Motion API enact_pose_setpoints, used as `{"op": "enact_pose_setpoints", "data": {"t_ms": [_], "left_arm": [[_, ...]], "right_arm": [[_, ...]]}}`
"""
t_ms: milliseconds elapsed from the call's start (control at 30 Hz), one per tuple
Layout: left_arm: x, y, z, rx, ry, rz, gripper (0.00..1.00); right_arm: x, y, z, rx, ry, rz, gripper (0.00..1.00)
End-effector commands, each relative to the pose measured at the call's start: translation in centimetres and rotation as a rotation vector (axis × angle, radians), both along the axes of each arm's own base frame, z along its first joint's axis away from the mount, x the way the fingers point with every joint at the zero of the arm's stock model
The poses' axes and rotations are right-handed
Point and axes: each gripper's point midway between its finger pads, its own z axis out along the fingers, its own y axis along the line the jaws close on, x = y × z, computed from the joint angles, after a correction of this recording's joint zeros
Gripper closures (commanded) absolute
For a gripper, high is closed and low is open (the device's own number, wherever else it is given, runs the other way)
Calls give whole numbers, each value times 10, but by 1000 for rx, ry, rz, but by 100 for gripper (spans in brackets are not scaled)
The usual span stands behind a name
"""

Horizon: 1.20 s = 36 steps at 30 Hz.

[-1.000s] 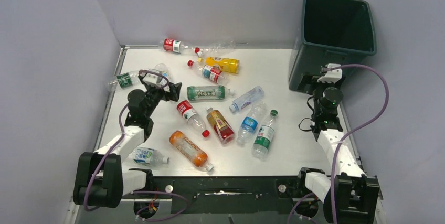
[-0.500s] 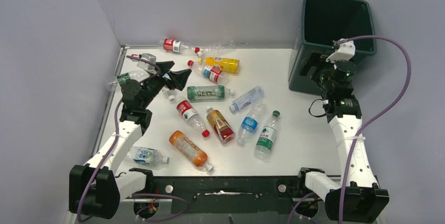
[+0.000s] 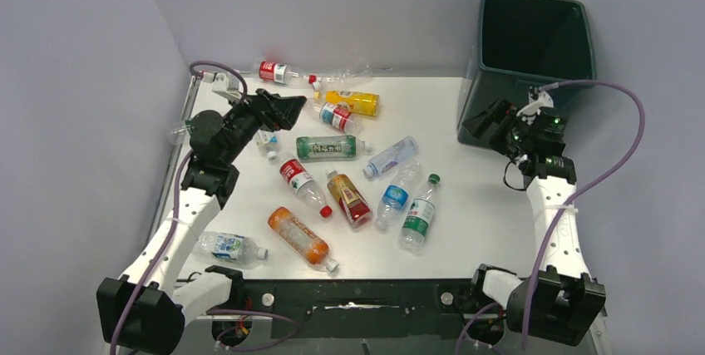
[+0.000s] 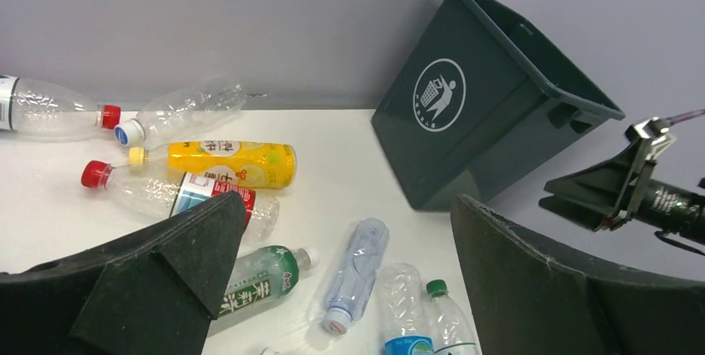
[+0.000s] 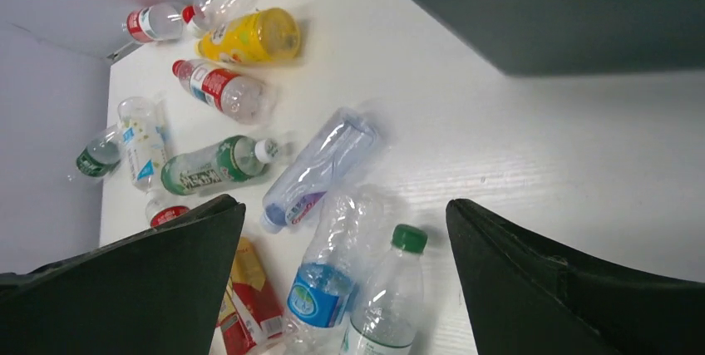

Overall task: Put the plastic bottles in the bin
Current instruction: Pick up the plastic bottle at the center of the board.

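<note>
Several plastic bottles lie scattered on the white table (image 3: pixel 465 230): a yellow one (image 3: pixel 356 101), a green-labelled one (image 3: pixel 326 148), an orange one (image 3: pixel 299 237), a blue-labelled one (image 3: pixel 395 194) and a green-capped one (image 3: pixel 419 214). The dark green bin (image 3: pixel 527 60) stands at the far right; its white emblem shows in the left wrist view (image 4: pixel 439 94). My left gripper (image 3: pixel 287 108) is open and empty, raised over the far-left bottles. My right gripper (image 3: pixel 490 120) is open and empty, raised beside the bin's front. The right wrist view shows the blue-labelled (image 5: pixel 328 276) and green-capped (image 5: pixel 389 297) bottles below.
Grey walls enclose the table on the left, back and right. A clear bottle (image 3: pixel 229 246) lies near the left arm's base. Red-labelled bottles (image 3: pixel 278 72) lie along the back wall. Purple cables loop off both arms.
Both arms have swung. The left gripper rose and moved toward the back centre; the right gripper turned and now points left, beside the bin. Both stay open and empty.
</note>
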Motion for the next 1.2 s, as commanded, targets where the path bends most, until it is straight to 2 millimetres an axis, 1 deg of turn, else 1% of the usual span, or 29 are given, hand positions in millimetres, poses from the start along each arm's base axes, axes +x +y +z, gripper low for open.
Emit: {"op": "enact_pose_setpoints", "data": {"t_ms": [0, 33, 67, 133, 200, 233, 267, 367, 433, 533, 633, 667, 700, 800, 867, 900, 933, 1067, 1167], "left_arm": [[-11, -2, 20, 81, 16, -4, 2], [-13, -2, 21, 95, -2, -11, 2], [-16, -3, 21, 85, -7, -18, 2], [-22, -11, 19, 60, -10, -75, 2], [-17, -14, 11, 53, -22, -91, 2], [-11, -13, 7, 52, -28, -83, 2], [-17, -29, -1, -39, 55, -187, 2], [-13, -41, -17, -104, 133, -254, 2], [-12, -44, -26, -115, 155, -262, 2], [-4, -44, -44, -108, 226, -244, 2], [2, -44, -60, -77, 278, -215, 2], [0, -46, -63, -72, 308, -214, 2], [7, -40, -70, -30, 316, -148, 2], [13, -33, -80, 47, 362, -58, 2], [14, -28, -82, 83, 371, -14, 2], [12, -25, -87, 103, 390, 9, 2], [13, -19, -89, 123, 396, 57, 2], [5, -11, -85, 210, 378, 160, 2], [5, -8, -86, 276, 390, 206, 2]], "right_arm": [[-6, 10, -8, 150, 23, 66, 2], [-7, 2, -14, 110, 58, 25, 2], [-6, -5, -16, 52, 80, -17, 2], [-9, -20, -22, -48, 121, -105, 2], [-12, -28, -25, -94, 140, -156, 2], [-15, -31, -31, -106, 168, -166, 2], [-16, -32, -36, -118, 193, -171, 2], [-20, -31, -56, -134, 264, -162, 2], [-21, -24, -66, -134, 282, -129, 2], [-22, -13, -89, -111, 327, -82, 2], [-20, 3, -108, -100, 377, -30, 2], [-19, 10, -112, -88, 378, -13, 2], [-21, 17, -118, -71, 384, 3, 2], [-25, 37, -132, -39, 400, 33, 2], [-30, 49, -141, -24, 416, 46, 0], [-33, 54, -144, -17, 421, 49, 1], [-36, 59, -147, -15, 420, 51, 1], [-51, 83, -158, -20, 442, 86, 4], [-61, 96, -163, -18, 452, 103, 7]]}}
